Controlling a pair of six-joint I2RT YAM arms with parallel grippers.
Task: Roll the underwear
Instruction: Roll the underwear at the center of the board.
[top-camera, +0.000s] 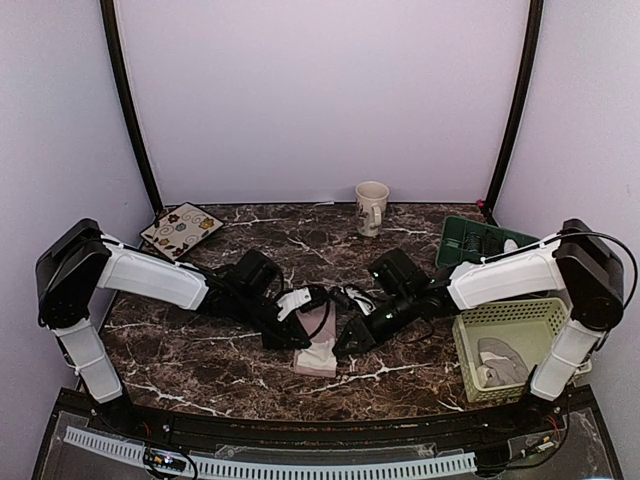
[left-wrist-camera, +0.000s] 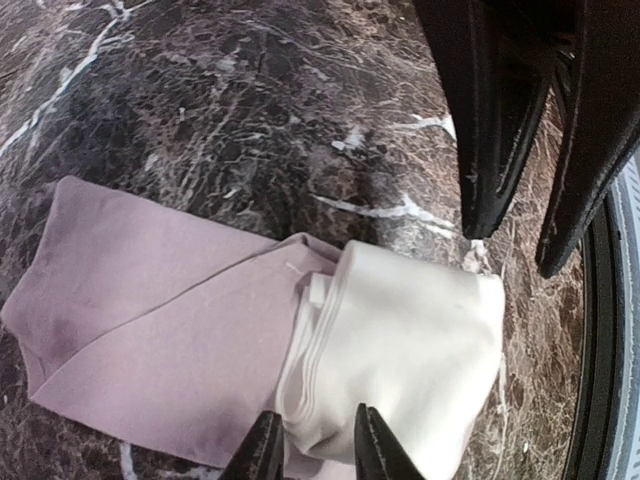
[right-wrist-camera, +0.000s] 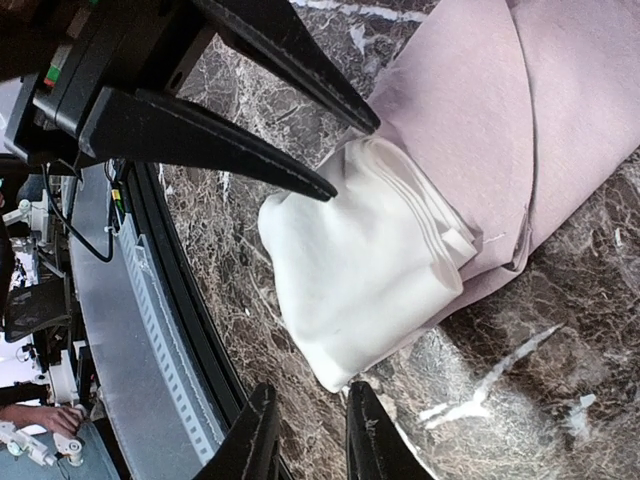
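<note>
While both arms lean in over the marble table (top-camera: 200, 330), a patterned tile (top-camera: 180, 230) lies at far L rear. L gripper (left-wrist-camera: 315, 425): fingers parted a little, tips straddling the near edge of the cream bundle, not clamped on it afaict. Pink underwear (left-wrist-camera: 170, 320) lies mid-table btw my two grippers, close to the front edge. Its pink part is flat, and the cream panel (left-wrist-camera: 410, 330) is rolled up at one end. R gripper (right-wrist-camera: 308, 400): fingers also slightly apart, marble showing btw them, nothing held, tips just beside the roll's corner. Beige mug (top-camera: 372, 207) stands upright at rear centre. Far R: dark green basket (top-camera: 460, 240), and nearer me a pale basket (top-camera: 505, 312) w/ grey cloth (top-camera: 500, 360) inside.
</note>
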